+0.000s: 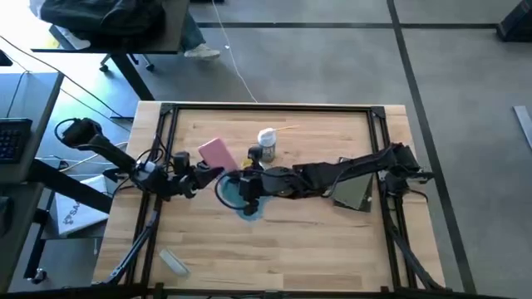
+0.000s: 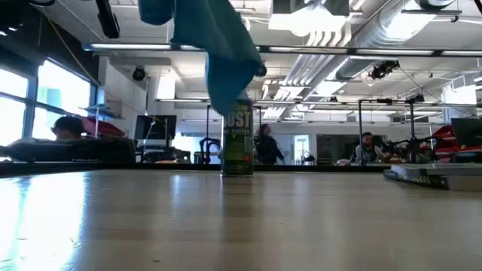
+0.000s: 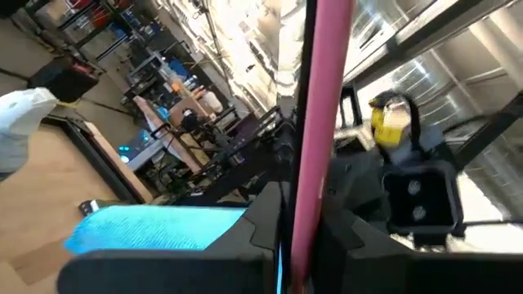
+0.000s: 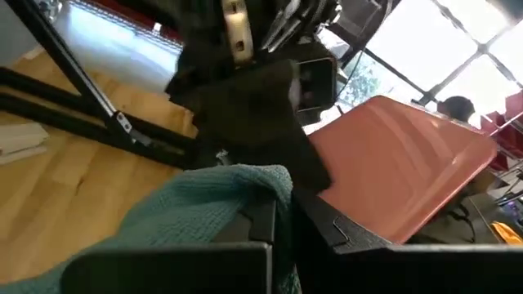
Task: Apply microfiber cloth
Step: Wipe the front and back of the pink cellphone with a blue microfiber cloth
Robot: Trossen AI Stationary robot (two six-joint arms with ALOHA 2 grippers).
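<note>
Right claw (image 1: 241, 189) closed on blue cloth (image 1: 247, 206), we see cloth hanging above tabletop (image 1: 316, 241) near middle, lifted clear in low view. Left claw (image 1: 208, 169) clamped on pink phone (image 1: 218, 154), held tilted, just beside cloth. Spray can (image 1: 266, 145) upright behind them.

The wooden table (image 1: 316, 249) has a pale plank top edged by a dark metal frame. A spray can (image 1: 267, 145) stands upright on it just beyond the right gripper (image 1: 247, 189). A flat grey-green pad (image 1: 353, 193) lies beneath the right arm. A small white object (image 1: 173, 262) rests near the front edge, well apart from the left gripper (image 1: 218, 172).
</note>
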